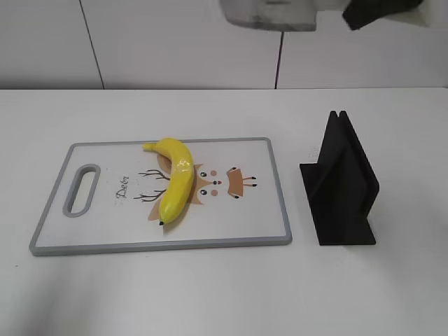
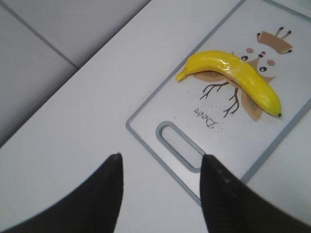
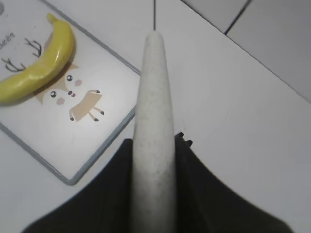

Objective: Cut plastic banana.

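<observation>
The plastic banana [image 1: 176, 183] is glossy yellow and curved, and lies on the white cutting board [image 1: 259, 224] with its dark tip toward the front. It also shows in the left wrist view [image 2: 240, 77] and the right wrist view [image 3: 41, 65]. My right gripper [image 3: 155, 141] is shut on a pale speckled knife [image 3: 154, 87], held high above the table to the right of the board; knife [image 1: 269, 14] and gripper [image 1: 381, 12] show at the top edge of the exterior view. My left gripper [image 2: 163, 158] is open and empty, above the table by the board's handle slot [image 2: 180, 145].
A black knife stand [image 1: 341, 185] stands upright on the white table, right of the board. The board has a grey rim and a deer drawing [image 1: 224, 183]. A tiled wall runs behind the table.
</observation>
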Available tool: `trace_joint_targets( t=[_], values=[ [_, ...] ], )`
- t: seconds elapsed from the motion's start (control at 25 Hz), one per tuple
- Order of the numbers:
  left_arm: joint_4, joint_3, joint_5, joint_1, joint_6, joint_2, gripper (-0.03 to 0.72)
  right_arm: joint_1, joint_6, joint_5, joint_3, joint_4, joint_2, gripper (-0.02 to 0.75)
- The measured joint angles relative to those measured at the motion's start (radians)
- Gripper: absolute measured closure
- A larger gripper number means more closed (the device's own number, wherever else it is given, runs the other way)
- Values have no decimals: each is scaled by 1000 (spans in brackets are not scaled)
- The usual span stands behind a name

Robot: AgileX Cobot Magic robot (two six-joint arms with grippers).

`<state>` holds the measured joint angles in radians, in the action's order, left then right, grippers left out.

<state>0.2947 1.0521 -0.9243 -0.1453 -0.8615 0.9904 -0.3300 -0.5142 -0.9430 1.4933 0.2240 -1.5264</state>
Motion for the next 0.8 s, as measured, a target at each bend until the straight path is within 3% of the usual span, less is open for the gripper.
trace_joint_targets(
  t=[0.28, 0.52, 0.8],
  values=[
    [180, 171, -16, -18, -401, 343, 235, 0, -530, 25, 0, 235, -183, 566],
    [359, 262, -64, -18, -743, 533, 236, 0, -851, 27, 21, 446, -337, 566],
    [390, 329, -61, -19, -811, 715, 236, 0, -984, -59, 148, 568, -499, 566]
  ],
)
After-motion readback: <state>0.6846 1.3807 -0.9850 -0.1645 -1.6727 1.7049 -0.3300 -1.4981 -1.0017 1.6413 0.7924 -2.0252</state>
